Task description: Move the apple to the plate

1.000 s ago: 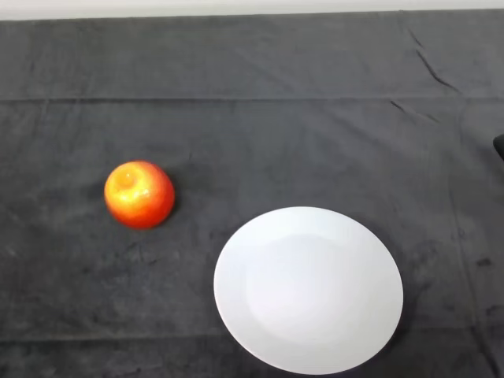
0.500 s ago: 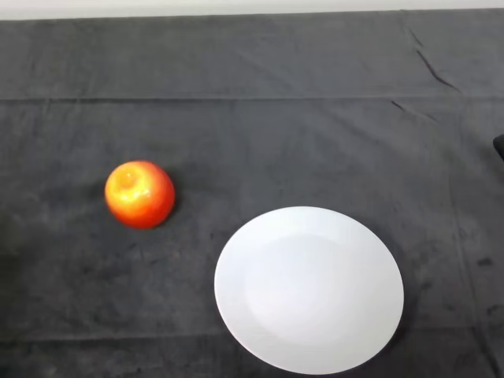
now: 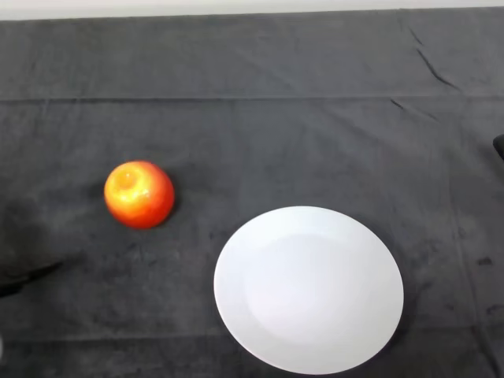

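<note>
Robot hand (image 3: 17, 277) — barely in frame

You are seeing the plate (image 3: 309, 290) whole, just above the bottom edge, and a dark shape (image 3: 24, 276) entering at the left edge, too cut off to tell.

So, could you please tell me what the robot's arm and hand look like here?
Hardly anything shows: only a dark, tapering sliver at the left edge, which may be the black robot hand or its shadow. Nothing more can be made out.
</note>
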`<state>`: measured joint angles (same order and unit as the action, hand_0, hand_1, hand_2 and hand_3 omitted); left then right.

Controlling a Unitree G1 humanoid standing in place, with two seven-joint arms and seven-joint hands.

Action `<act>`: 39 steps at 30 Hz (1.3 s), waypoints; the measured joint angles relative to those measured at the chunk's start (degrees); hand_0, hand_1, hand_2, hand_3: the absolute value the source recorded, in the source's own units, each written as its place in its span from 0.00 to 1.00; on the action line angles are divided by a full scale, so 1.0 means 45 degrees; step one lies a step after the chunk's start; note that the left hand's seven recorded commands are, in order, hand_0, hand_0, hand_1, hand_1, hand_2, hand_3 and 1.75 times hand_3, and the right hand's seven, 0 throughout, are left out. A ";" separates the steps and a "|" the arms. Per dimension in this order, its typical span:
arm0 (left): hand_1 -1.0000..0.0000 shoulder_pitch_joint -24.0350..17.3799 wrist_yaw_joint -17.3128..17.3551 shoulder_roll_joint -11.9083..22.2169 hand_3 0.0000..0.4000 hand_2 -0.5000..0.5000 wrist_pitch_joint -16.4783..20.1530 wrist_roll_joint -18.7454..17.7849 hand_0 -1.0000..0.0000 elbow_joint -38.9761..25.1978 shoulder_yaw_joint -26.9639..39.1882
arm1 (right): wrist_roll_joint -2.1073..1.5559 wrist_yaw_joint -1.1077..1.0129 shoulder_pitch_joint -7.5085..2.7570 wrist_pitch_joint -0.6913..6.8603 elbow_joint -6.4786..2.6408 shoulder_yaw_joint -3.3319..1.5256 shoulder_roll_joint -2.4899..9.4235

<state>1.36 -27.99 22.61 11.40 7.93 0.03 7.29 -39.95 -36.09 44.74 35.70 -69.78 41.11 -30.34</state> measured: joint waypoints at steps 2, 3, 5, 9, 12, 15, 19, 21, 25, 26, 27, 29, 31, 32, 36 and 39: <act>1.00 0.0031 0.0002 -0.0013 0.00 0.50 0.0008 0.0009 1.00 0.0000 -0.0210 | 0.0000 0.0000 0.0000 0.0000 0.0000 0.0000 0.0000; 1.00 0.0054 0.0002 -0.0012 0.00 0.50 0.0026 0.0010 1.00 0.0000 -0.0304 | 0.0000 0.0000 0.0000 0.0000 0.0000 0.0000 0.0000; 1.00 0.0154 0.0008 -0.0021 0.00 0.50 0.0077 0.0011 1.00 0.0000 -0.0585 | 0.0000 0.0000 0.0000 0.0000 0.0000 0.0000 0.0000; 1.00 0.0578 0.0021 -0.0059 0.00 0.50 0.0110 0.0018 1.00 0.0001 -0.1048 | 0.0000 0.0001 0.0000 0.0000 0.0000 -0.0002 0.0005; 1.00 0.1003 0.0012 -0.0073 0.00 0.50 0.0121 0.0030 1.00 0.0041 -0.1271 | 0.0000 0.0001 0.0000 -0.0001 0.0000 0.0000 0.0004; 1.00 0.1437 0.0011 -0.0081 0.00 0.50 0.0121 0.0036 1.00 0.0105 -0.1597 | 0.0000 0.0002 0.0000 -0.0001 0.0000 -0.0001 0.0005; 1.00 0.1994 0.0019 -0.0091 0.00 0.50 0.0121 0.0056 1.00 0.0273 -0.1983 | 0.0000 0.0002 0.0000 -0.0001 0.0000 -0.0001 0.0005; 1.00 0.2125 0.0044 -0.0094 0.00 0.50 0.0121 0.0070 1.00 0.0338 -0.2077 | 0.0000 0.0002 0.0000 -0.0001 0.0000 -0.0001 0.0005; 1.00 0.2419 0.0167 -0.0095 0.00 0.50 0.0129 0.0096 1.00 0.0790 -0.2098 | 0.0000 0.0002 0.0000 -0.0001 0.0000 -0.0002 0.0005; 1.00 0.2464 0.0178 -0.0094 0.00 0.50 0.0130 0.0102 1.00 0.0825 -0.2100 | 0.0000 0.0002 0.0000 -0.0001 0.0000 -0.0001 0.0004; 1.00 0.2490 0.0192 -0.0094 0.00 0.50 0.0130 0.0109 1.00 0.0828 -0.2107 | 0.0000 0.0002 0.0000 -0.0001 0.0000 -0.0001 0.0005; 1.00 0.2514 0.0215 -0.0093 0.00 0.50 0.0130 0.0216 1.00 0.0857 -0.2196 | 0.0000 0.0002 0.0000 -0.0001 0.0001 -0.0001 0.0004; 1.00 0.2590 0.0251 -0.0095 0.00 0.50 0.0130 0.0314 1.00 0.1010 -0.2495 | 0.0000 0.0002 0.0000 -0.0001 0.0000 -0.0001 0.0004; 1.00 0.2632 0.0269 -0.0103 0.00 0.50 0.0130 0.0315 1.00 0.1090 -0.2606 | 0.0000 0.0002 0.0000 -0.0001 0.0000 -0.0001 0.0005; 1.00 0.3004 0.0284 -0.0250 0.00 0.50 0.0150 0.0417 1.00 0.1461 -0.2962 | 0.0000 0.0002 0.0000 -0.0001 0.0001 -0.0002 0.0007; 1.00 0.3201 0.0280 -0.0399 0.00 0.50 0.0153 0.0472 1.00 0.1602 -0.3113 | 0.0000 0.0002 0.0000 -0.0001 0.0000 -0.0001 0.0006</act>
<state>15.77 -26.74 20.81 12.09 10.06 7.24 -6.72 -39.95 -36.08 44.74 35.70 -69.77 41.10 -30.31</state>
